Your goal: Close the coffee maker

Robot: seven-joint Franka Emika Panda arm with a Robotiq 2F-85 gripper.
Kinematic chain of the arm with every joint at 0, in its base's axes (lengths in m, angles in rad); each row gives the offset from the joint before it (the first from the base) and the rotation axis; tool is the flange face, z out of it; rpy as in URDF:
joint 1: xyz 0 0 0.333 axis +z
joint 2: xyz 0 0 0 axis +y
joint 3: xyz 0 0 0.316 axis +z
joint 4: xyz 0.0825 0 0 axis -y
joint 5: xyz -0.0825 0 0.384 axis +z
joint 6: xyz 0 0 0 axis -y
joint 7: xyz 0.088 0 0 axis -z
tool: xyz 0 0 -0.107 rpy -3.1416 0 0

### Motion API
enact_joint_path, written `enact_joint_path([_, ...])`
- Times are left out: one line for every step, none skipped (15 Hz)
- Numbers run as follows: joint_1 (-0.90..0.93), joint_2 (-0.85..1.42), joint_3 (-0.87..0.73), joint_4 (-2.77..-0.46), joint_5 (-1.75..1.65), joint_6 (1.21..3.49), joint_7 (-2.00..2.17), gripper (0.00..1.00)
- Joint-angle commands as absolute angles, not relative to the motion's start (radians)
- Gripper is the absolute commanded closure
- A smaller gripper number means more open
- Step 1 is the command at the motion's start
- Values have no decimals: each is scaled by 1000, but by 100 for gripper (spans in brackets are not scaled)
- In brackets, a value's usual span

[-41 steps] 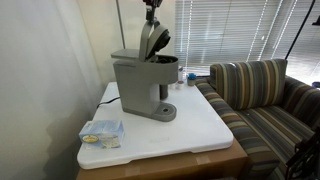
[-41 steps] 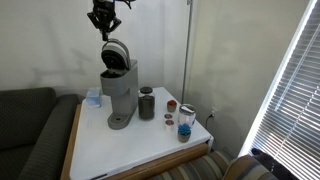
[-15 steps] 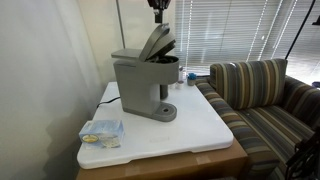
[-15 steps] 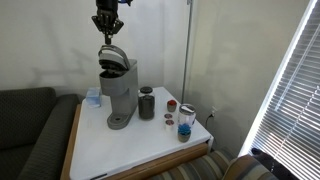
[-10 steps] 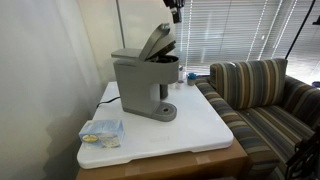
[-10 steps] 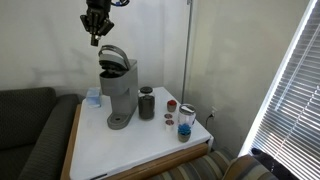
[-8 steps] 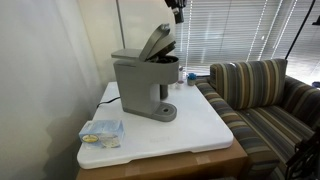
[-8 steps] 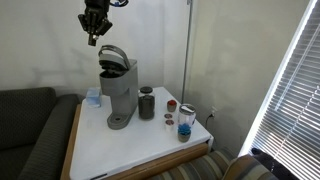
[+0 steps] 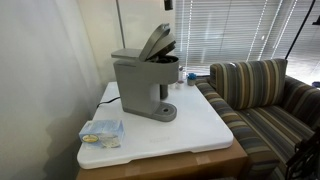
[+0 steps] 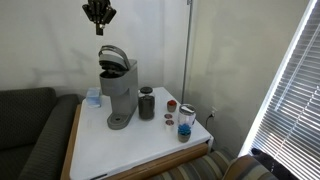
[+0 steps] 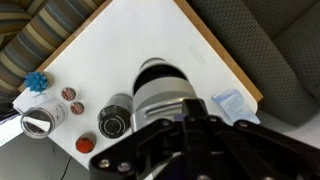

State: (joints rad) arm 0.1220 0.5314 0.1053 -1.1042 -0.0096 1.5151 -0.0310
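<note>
The grey coffee maker [image 9: 140, 85] stands on the white table [image 9: 190, 130] and also shows in the other exterior view [image 10: 118, 92]. Its hinged lid [image 9: 157, 42] is tilted up, partly open, with the dark brew head under it. My gripper [image 10: 100, 30] hangs well above the lid, apart from it, and sits at the top edge in an exterior view [image 9: 167, 5]. In the wrist view the gripper [image 11: 196, 120] looks straight down on the machine's rounded top [image 11: 160, 90]. Its fingers look shut and empty.
A dark cylindrical cup [image 10: 147, 103], a small pot with a red plant [image 10: 171, 105] and a glass jar [image 10: 186, 121] stand beside the machine. A blue-white packet [image 9: 102, 131] lies near a table corner. A striped sofa [image 9: 265, 95] and a dark couch [image 10: 30, 135] flank the table.
The lid has come down from nearly upright to partly open. My gripper has risen off it and shifted sideways above the machine.
</note>
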Motion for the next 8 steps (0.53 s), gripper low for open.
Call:
enact_joint_path([134, 545, 91, -1098, -42, 1614, 24, 100])
enact_joint_path([132, 548, 92, -1102, -43, 1640, 38, 100])
enact_joint_path([131, 555, 93, -1104, -40, 1662, 55, 100])
enact_joint_path([129, 561, 94, -1106, -36, 1676, 65, 100])
enact_joint_path([126, 566, 97, -1107, -31, 1676, 72, 100])
enact_joint_path([124, 571, 99, -1107, -28, 1672, 76, 100])
enact_joint_path([122, 576, 101, -1105, -23, 1657, 79, 100])
enact_joint_path([120, 581, 102, -1105, -23, 1652, 77, 100])
